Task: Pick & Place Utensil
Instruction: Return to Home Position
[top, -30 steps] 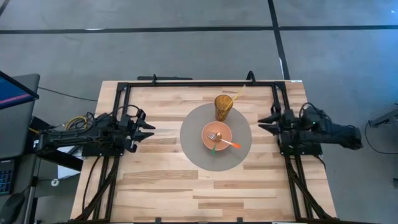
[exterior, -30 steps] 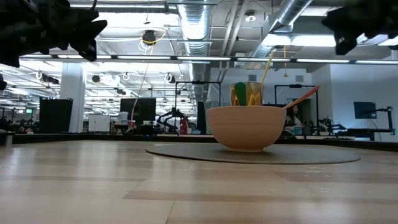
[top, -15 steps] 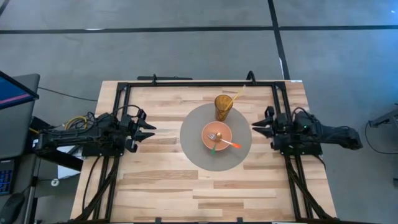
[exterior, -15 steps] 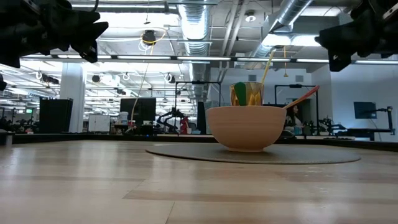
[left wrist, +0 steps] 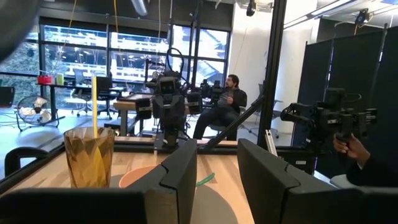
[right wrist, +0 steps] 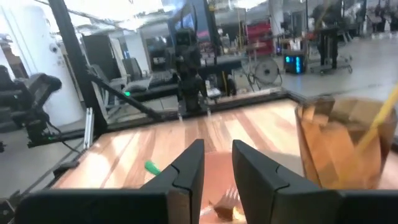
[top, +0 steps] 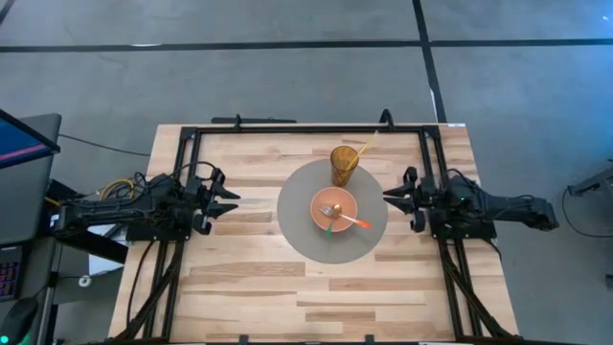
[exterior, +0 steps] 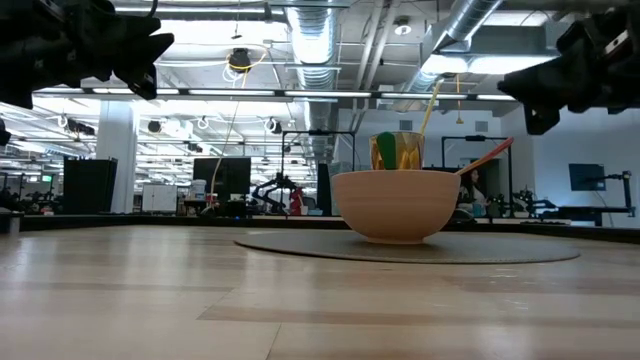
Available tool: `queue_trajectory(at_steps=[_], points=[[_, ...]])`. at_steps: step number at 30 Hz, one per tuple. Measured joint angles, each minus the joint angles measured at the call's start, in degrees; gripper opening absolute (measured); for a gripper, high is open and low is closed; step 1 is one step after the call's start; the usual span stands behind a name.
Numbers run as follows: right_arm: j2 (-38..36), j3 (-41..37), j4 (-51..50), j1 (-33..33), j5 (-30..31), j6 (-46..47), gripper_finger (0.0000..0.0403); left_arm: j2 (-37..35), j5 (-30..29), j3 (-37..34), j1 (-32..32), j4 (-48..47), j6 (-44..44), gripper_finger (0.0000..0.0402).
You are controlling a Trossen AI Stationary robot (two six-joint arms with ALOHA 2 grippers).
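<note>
a: item one, far left?

b: left tool, at the left side of the tabletop, well apart from the gray mat. fingers set a moderate gap apart, holding nothing.

a: status of the job?

b: placing looks done, judging by the layout: every utensil in sight sits in a container and neither tool carries anything. what seems left is parking the arms. the left arm looks parked; the right one may have some way to go.

a: containers, next along?

b: orange bowl, roughly at the centre of the mat. contents: orange fork, head in the bowl, handle over the rim toward the right arm; also a green-handled utensil, its handle end over the near rim.

a: second container?

b: brown cup, upright on the mat's far edge, just beside the bowl and not on top of it. contents: yellow straw, leaning out over the cup's rim toward the far right.

a: last entry?

b: right tool, raised well above the tabletop beside the mat's right edge, pointing at the bowl, near it but not touching. fingers a narrow gap apart, empty.
</note>
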Motion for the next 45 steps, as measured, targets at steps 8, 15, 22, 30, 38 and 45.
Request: queue_trajectory(at_steps=[8,15,22,30,38,45], points=[[0.11,-0.18,-1.66,0.00,1.22,1.04,0.0077,0.00,0.00,0.00,0.00,0.01,0.01,0.0117],[0.13,-0.22,-1.92,0.00,1.07,1.05,0.0077,0.00,0.00,0.00,0.00,0.01,0.01,0.0117],[0.15,-0.25,-1.92,0.00,1.04,1.05,0.0077,0.00,0.02,0.00,0.00,0.01,0.00,0.0117],[0.15,-0.27,-1.92,0.00,1.04,1.05,0.0077,0.00,0.00,0.00,0.00,0.01,0.00,0.0117],[0.15,-0.29,-1.92,0.00,1.02,1.05,0.0077,0.00,0.00,0.00,0.00,0.01,0.00,0.0117],[0.15,-0.31,-1.92,-0.02,1.02,1.05,0.0077,-0.01,0.00,0.00,0.00,0.01,0.01,0.0117]])
